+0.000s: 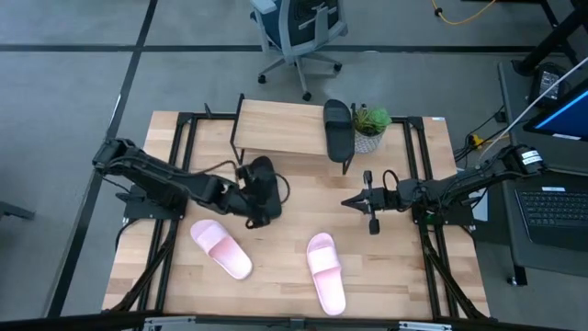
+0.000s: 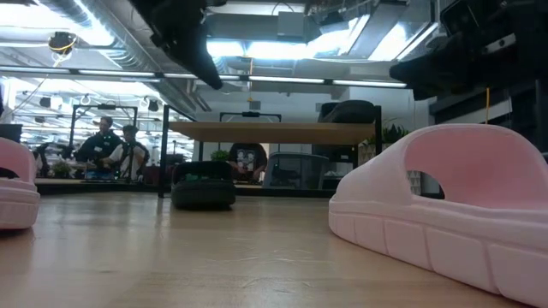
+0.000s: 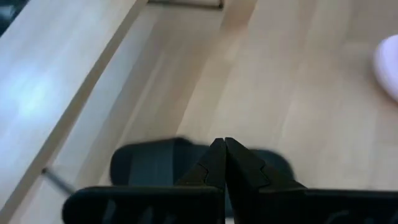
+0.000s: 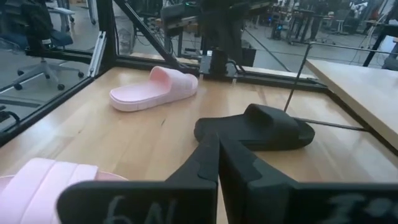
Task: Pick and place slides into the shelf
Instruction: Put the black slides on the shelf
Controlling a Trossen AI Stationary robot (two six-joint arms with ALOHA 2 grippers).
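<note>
One black slide point(image 1: 338, 129) already lies on top of the shelf point(image 1: 280, 129), at its right end, next to a small green plant point(image 1: 369, 127). The shelf stands at the back of the desk point(image 1: 276, 285).

The other black slide point(image 1: 264, 190) lies flat on the desk, just in front of the shelf and a bit to its left. In my right wrist view this black slide point(image 4: 256, 127) sits alone on the wood, with nothing holding it.

My left arm reaches in from the left side, bent at the elbow. My left pincer point(image 1: 250, 199) hangs right over that black slide. Its two fingers point(image 3: 208, 165) are pressed together, tip to tip, and they hold nothing. I can see the black slide point(image 3: 140, 165) just under them.

The two pink slides lie nearer the front of the desk. One pink slide point(image 1: 220, 248) lies on the left, turned at a slant. The other pink slide point(image 1: 325, 271) lies more to the right. They are well apart from each other.

My right arm stretches in from the right side, high and almost straight. My right pincer point(image 1: 353, 201) points left toward the middle of the desk, above the bare wood. Its fingers point(image 4: 205, 158) are also together and hold nothing. It is apart from all the slides.
</note>
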